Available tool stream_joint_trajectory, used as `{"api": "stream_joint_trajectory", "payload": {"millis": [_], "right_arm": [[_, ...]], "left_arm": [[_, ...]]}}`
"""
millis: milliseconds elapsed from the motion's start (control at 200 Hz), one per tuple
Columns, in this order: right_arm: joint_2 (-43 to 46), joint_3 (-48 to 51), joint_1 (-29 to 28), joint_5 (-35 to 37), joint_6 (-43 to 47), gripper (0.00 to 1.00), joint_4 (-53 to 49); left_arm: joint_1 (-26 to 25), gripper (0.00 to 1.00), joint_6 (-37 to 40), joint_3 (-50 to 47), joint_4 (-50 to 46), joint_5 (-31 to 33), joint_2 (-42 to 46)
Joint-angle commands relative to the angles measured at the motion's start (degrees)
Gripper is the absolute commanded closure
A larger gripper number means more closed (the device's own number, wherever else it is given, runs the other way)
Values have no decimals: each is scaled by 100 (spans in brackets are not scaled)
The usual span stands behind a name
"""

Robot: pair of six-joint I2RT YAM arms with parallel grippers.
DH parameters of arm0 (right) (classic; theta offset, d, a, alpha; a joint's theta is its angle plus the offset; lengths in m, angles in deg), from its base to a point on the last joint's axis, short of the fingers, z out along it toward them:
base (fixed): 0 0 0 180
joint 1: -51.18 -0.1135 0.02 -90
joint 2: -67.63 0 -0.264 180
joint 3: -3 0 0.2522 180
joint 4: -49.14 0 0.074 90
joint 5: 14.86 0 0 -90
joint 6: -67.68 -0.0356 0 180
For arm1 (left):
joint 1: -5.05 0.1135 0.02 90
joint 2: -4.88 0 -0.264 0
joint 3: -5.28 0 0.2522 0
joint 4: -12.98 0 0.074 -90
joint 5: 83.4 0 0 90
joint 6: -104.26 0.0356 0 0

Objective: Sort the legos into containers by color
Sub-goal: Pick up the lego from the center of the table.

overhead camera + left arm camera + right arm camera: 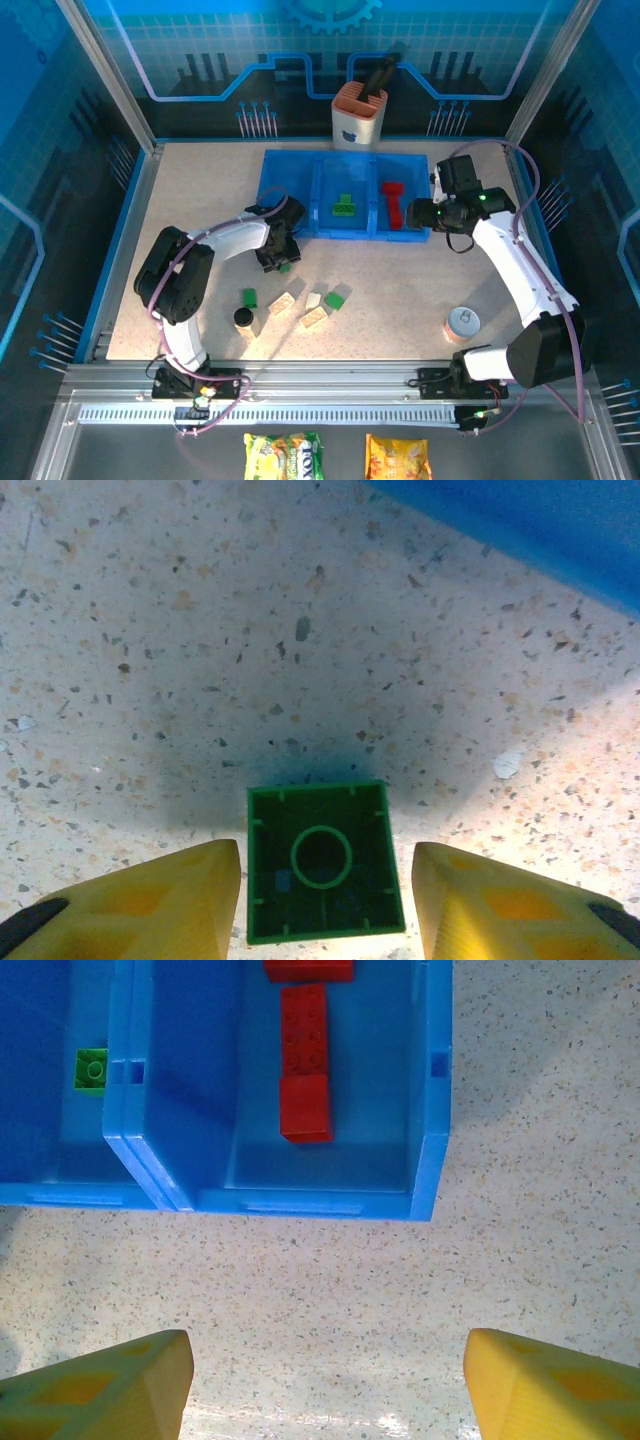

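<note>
Your left gripper [327,880] sits low over the speckled tabletop [180,630]. Its yellow fingers [165,900] flank a green lego [324,860] with a thin strip of table showing on each side, so the jaws are partly open and grip nothing. That brick is square, so it has no long axis to speak of. Its hollow underside and round centre tube face the wrist camera, and its sides run almost parallel to the fingers. From above you see it just in front of the blue three-compartment tray [345,236], near the left compartment's front wall. Red legos [304,1055] lie in the right compartment in a line running front to back, and a second green brick [344,207] lies in the middle one. Loose cream bricks [314,317] and green ones are scattered closer to you, beside a black cylinder [243,318]. Your right gripper [328,1360] hangs wide open and empty over bare table just in front of the right compartment.
</note>
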Motion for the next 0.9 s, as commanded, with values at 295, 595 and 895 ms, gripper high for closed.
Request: {"api": "stream_joint_trajectory", "payload": {"millis": [295,595,895], "right_arm": [[245,-54,-27,-101,-86,29,-120],[254,-85,-103,-100,-180,29,-109],[247,-142,-217,-12,-244,29,-137]], "left_arm": [[-44,59,218,-136,36,17,-90],[-49,65,387,-122,-44,1,107],[-121,67,1121,-65,5,-315,401]]}}
